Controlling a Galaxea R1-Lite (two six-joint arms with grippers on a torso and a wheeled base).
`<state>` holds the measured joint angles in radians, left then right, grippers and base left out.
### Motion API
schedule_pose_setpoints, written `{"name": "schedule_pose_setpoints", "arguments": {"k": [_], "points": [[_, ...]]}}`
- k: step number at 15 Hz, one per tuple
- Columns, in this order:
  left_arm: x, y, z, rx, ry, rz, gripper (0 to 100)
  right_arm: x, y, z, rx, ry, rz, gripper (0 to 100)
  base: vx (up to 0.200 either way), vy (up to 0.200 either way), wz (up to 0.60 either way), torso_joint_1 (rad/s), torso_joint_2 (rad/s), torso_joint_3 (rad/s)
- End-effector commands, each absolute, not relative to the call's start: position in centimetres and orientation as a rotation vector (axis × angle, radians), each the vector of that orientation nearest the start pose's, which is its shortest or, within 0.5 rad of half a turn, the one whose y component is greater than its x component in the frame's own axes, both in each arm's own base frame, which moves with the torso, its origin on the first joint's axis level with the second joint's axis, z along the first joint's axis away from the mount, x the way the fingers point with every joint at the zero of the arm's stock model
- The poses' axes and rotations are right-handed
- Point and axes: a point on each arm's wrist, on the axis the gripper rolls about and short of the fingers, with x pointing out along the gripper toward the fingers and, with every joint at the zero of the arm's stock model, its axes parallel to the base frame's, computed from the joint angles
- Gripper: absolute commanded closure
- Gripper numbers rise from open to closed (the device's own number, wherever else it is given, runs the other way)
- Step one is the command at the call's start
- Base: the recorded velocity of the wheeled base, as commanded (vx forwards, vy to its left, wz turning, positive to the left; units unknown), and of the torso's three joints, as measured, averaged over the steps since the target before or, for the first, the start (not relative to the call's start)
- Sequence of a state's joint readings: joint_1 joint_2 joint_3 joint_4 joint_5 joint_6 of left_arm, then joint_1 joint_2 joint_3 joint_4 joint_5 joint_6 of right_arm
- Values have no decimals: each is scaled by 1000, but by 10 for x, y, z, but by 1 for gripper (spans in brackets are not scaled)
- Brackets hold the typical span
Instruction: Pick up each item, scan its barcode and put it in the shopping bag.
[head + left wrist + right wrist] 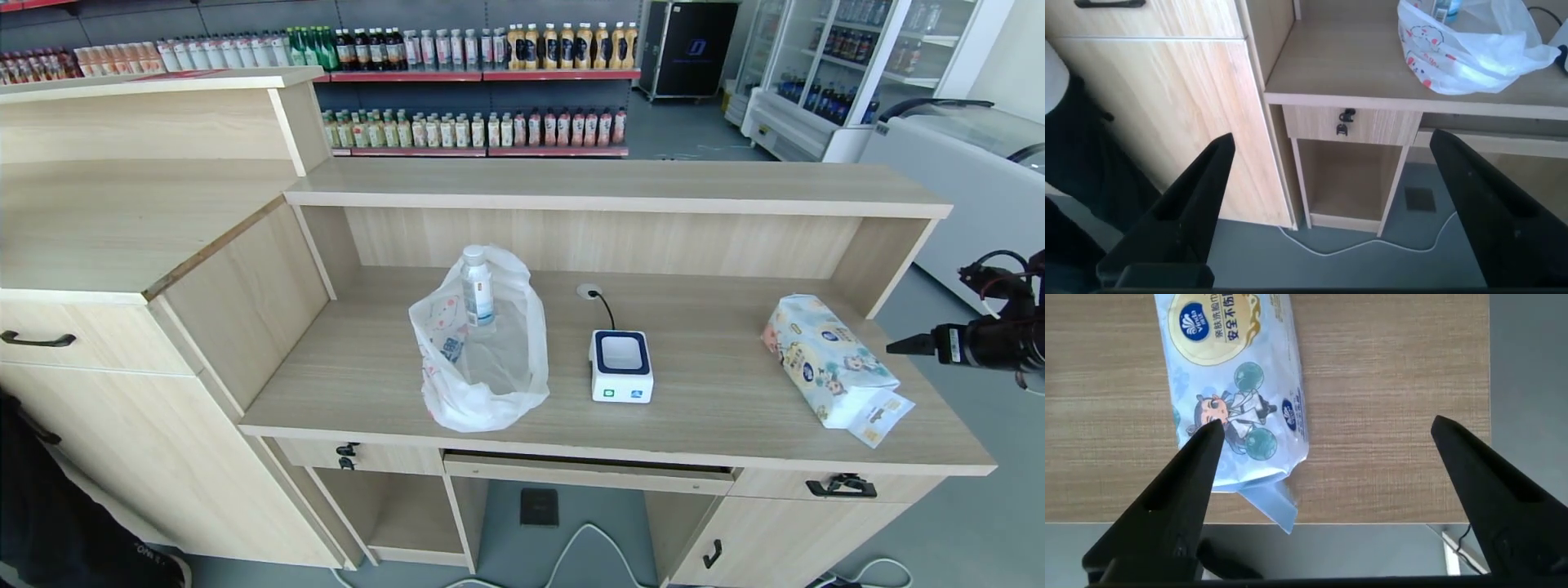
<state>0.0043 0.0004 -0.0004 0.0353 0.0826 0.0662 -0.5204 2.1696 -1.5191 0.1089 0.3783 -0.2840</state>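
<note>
The tissue pack (824,359) near the desk's (718,359) front right corner looks soft, light and slick; I'd pinch it across its middle. Right gripper (1327,429) and left gripper (1333,139) both gape wide, empty.

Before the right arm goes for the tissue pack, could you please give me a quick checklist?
1. Right hand open: ok.
2. Tissue pack lying free on the counter: ok.
3. Hand centred over the pack: not ok, the pack lies off to one side.
4. Scanner window uncovered: ok.
5. Shopping bag mouth open, bottle already inside: ok.
6. Barcode side of the pack: cannot tell.
</note>
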Motion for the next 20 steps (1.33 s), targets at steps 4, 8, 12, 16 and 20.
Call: {"name": "schedule_pose_setpoints", "arguments": {"k": [4,8,12,16,20], "points": [[-23,2,72,67,38,86,0,396,-179,116,40,701,47,0,0,0,0,0,0,0],[-23,2,72,67,38,86,0,413,-174,87,23,707,68,0,0,0,0,0,0,0],[-23,2,72,67,38,86,0,422,-166,61,22,739,98,0,0,0,0,0,0,0],[-23,2,72,67,38,86,0,432,-159,43,12,730,117,0,0,0,0,0,0,0],[-23,2,72,67,38,86,0,432,-159,41,12,736,117,0,0,0,0,0,0,0]]}}
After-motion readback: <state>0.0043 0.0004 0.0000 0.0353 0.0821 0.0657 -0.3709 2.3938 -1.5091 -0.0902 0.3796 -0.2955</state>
